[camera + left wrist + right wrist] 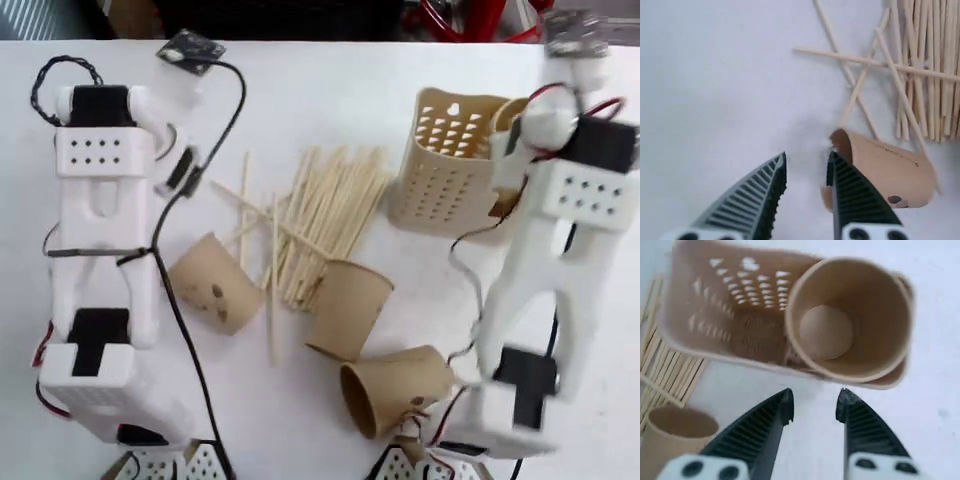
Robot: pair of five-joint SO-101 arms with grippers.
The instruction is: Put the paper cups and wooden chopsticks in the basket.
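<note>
The beige perforated plastic basket [440,165] stands on the white table [300,90] in front of the right arm. One brown paper cup [850,320] sits in the end of the basket nearest that arm, its mouth open toward the wrist camera. The right gripper [814,401] hangs just beside the basket's rim, its jaws apart and nothing between them.

Three more paper cups are out on the table. A tipped cup [213,283] lies on its side near the left arm, a second tipped cup [350,308] lies in the middle, and a third tipped cup [395,388] lies just beside the middle one, near the right arm's base. The loose pile of pale wooden chopsticks [320,220] lies between the tipped cup by the left arm and the basket, with a few sticks crossed and strayed toward the left arm.

The left gripper [807,172] is over the table with its jaws apart. One finger [850,195] is in front of the mouth of the tipped cup (whether it touches, I cannot tell). That cup carries a thin line of dark print and a dark mark, both too small to read.
</note>
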